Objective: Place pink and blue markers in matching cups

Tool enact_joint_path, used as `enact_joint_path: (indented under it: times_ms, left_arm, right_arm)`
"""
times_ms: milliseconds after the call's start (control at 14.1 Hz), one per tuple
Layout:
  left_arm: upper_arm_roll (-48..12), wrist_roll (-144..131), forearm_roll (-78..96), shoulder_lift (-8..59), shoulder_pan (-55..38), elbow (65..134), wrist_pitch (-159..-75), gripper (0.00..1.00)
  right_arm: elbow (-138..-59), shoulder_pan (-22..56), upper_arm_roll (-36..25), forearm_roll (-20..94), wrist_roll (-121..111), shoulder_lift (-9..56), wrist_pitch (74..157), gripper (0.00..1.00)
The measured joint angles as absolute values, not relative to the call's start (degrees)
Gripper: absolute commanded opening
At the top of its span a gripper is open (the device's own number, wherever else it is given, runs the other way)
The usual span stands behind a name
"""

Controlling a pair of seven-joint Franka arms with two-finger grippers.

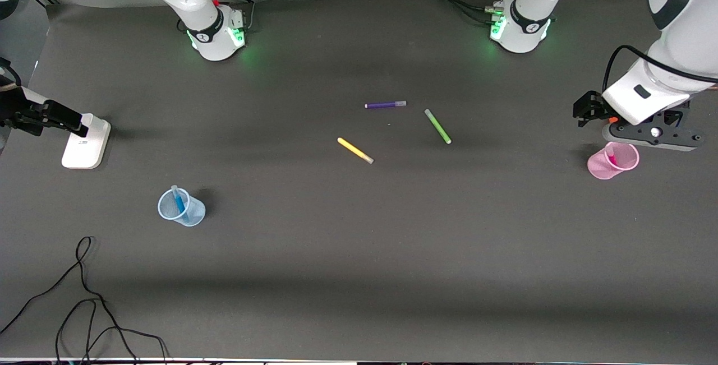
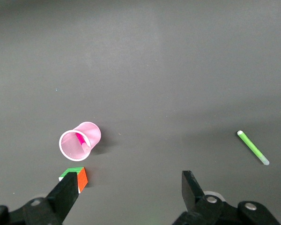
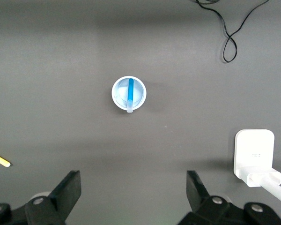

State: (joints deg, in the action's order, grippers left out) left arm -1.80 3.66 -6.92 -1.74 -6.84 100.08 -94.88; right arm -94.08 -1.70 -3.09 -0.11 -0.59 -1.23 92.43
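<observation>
**Both markers in their cups; arms clear**

Our left gripper point(image 2: 126, 187) hangs open and empty above the table's edge at the left arm's end, over the pink cup point(image 1: 612, 160). Our right gripper point(image 3: 133, 190) is also spread wide with nothing in it; it is over the right arm's end of the table, near a white block point(image 1: 85, 142).

The pink marker point(image 1: 611, 157) stands in the pink cup, leaning on the wall, long axis near upright, paler end up at the rim. The blue marker point(image 1: 178, 199) stands in the blue cup point(image 1: 180, 207), which sits toward the right arm's end and nearer the front edge; it is tilted too, grey cap up, poking just above the rim.

We judge the sorting done: each colour matches its cup. What remains seems only to lift away without knocking the light cups, the left one especially.

In mid-table lie the purple pen point(image 1: 385, 105), green pen point(image 1: 437, 126) and yellow pen point(image 1: 355, 150), flat and apart. A cube point(image 2: 74, 178) sits just beside the pink cup.
</observation>
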Motion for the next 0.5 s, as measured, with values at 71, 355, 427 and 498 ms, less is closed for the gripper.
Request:
enact_joint_path:
  times_ms: [71,355,427,498]
  left_arm:
    - [-1.9,4.1,-6.9,-1.7,-6.7,100.1,-95.2,0.99]
    - [-2.0,4.4,-3.8,-1.2,-5.9,100.5,-97.9,0.99]
    - [-2.0,4.4,-2.4,-1.1,-5.3,100.5,-98.3,0.99]
    - [-2.0,4.4,-1.6,-1.0,-4.6,100.5,-98.7,0.99]
  right_arm:
    - [-94.2,-1.7,-3.1,-0.2,-0.7,-1.3,92.4,1.00]
    - [-94.4,-1.7,-3.1,-0.2,-0.7,-1.4,92.3,1.00]
    - [-94.5,-1.7,-3.1,-0.2,-0.7,-1.4,92.3,1.00]
    - [-94.5,-1.7,-3.1,-0.2,-0.7,-1.4,92.3,1.00]
